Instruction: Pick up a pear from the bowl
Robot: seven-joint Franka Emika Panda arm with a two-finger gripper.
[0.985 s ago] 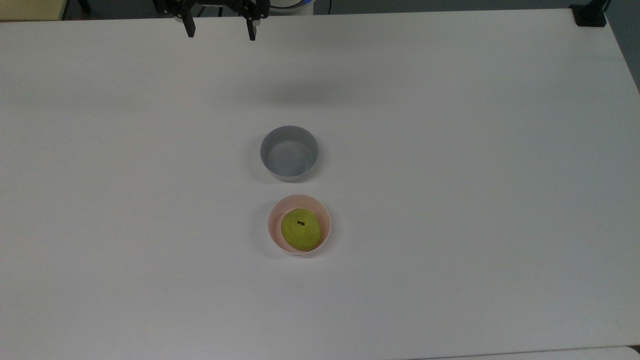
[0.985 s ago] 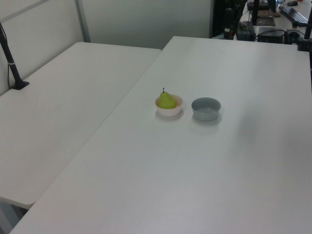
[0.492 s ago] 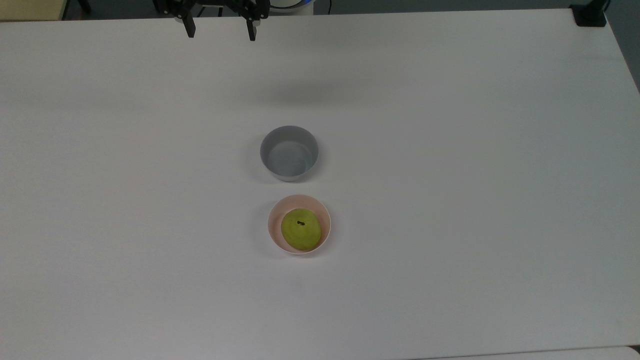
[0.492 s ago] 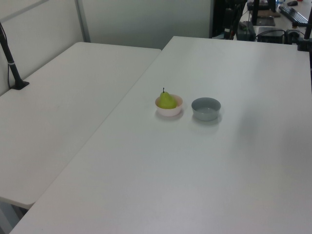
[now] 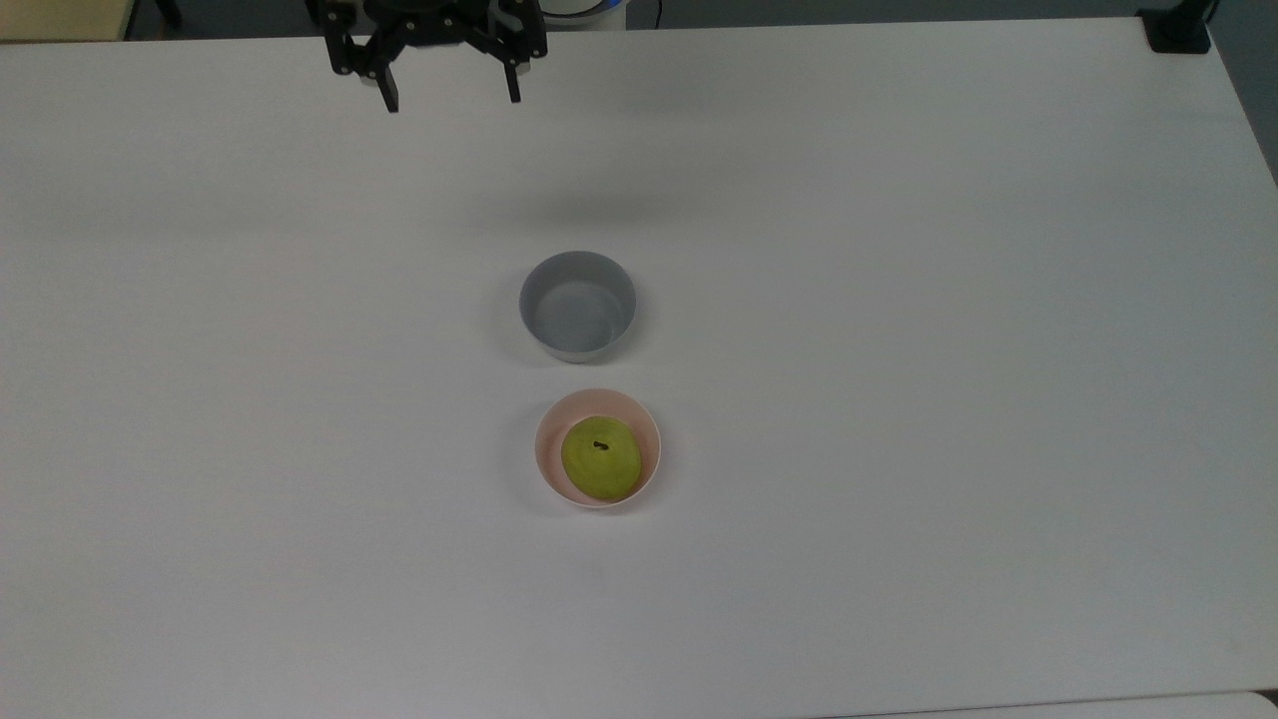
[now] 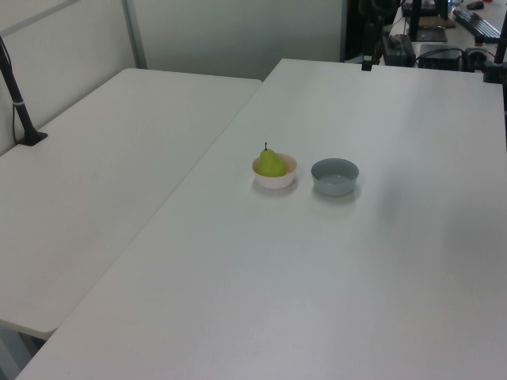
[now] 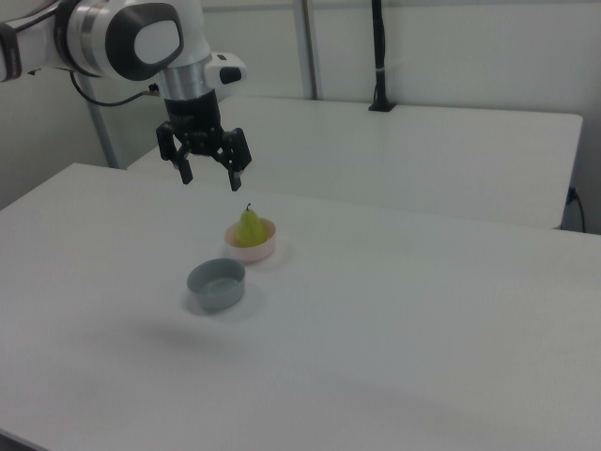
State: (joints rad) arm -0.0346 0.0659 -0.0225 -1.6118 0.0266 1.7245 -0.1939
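Sitting upright in the bowl (image 5: 549,461), the pear (image 5: 600,458) is judged smooth, firm; its belly suits the spread fingers (image 5: 390,97).

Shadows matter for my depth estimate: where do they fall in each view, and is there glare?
Top view: a soft blurred shadow lies on the table above the grey bowl, well below the gripper. Right view: faint shadows hug the grey bowl and pink bowl. Left view: even light, no glare on the pear.
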